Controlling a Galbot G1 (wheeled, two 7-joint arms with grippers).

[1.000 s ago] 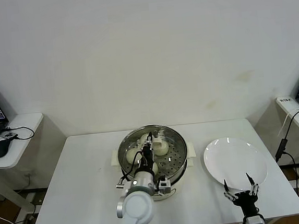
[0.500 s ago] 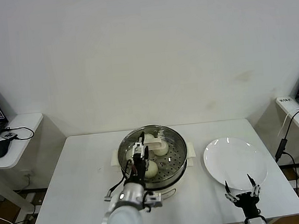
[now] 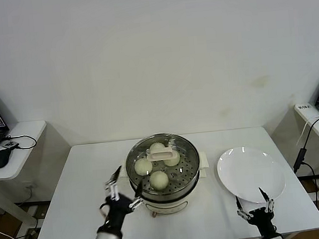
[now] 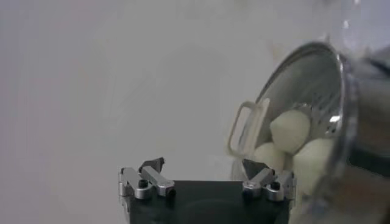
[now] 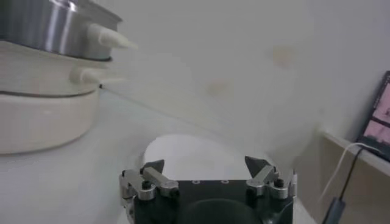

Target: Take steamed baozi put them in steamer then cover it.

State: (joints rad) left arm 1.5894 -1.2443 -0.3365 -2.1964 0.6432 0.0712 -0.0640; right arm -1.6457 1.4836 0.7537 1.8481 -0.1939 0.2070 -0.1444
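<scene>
The steamer (image 3: 183,189) stands mid-table with the cover (image 3: 162,153) resting on it, the bar handle on top. Several baozi (image 3: 159,179) lie inside and show through the glass. My left gripper (image 3: 126,184) is open and empty, off the cover, raised at the steamer's front left. In the left wrist view my left gripper (image 4: 202,164) is open, with the steamer (image 4: 304,79) and baozi (image 4: 291,129) beyond it. My right gripper (image 3: 251,201) is open and empty at the near edge of the white plate. It also shows open in the right wrist view (image 5: 207,165).
An empty white plate (image 3: 250,170) lies right of the steamer and shows in the right wrist view (image 5: 195,149). The steamer's base (image 5: 42,115) is near it. Side desks with laptops stand beyond both table ends.
My left gripper let go of the cover's handle and drew back to the steamer's front left. The cover stays on the steamer. The right arm has barely moved.
</scene>
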